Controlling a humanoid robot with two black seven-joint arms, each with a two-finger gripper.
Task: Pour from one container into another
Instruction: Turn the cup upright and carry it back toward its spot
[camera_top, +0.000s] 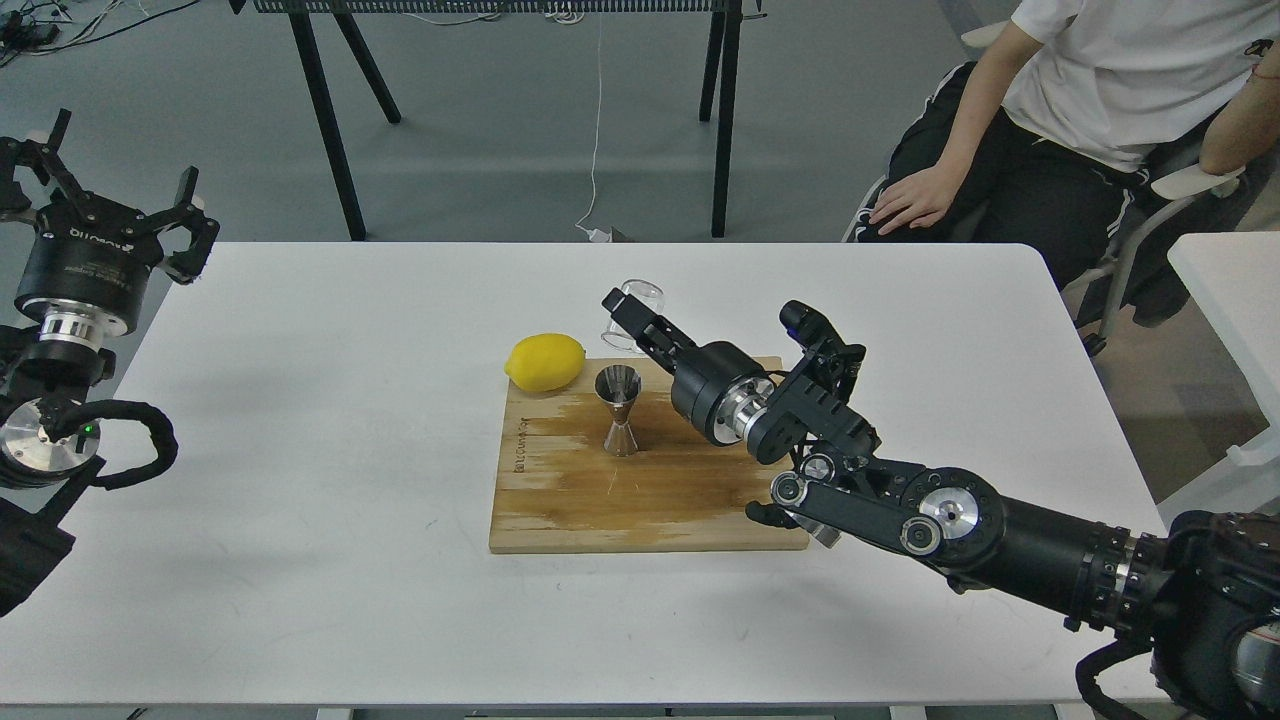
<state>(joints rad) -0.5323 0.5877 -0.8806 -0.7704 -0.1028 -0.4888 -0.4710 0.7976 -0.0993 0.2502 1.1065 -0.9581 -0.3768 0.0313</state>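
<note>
On board (560, 500): one jigger (619, 410), one lemon (545, 361), right pincer (628, 312) gripping one glass cup (640, 298), left pincer (120, 190) wide.

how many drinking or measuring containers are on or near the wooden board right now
2. The small clear glass cup is held in the air above the wooden cutting board, at the right gripper. The shiny steel hourglass jigger stands upright on the board.

Grey floor (480, 130), black-legged table (330, 120), white cable (597, 150).

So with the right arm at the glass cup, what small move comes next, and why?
Probably lift the glass cup slightly and carry it over the jigger. The right pincer appears closed on the cup above the cutting board, and the jigger stands upright, mouth open, nearer me.
</note>
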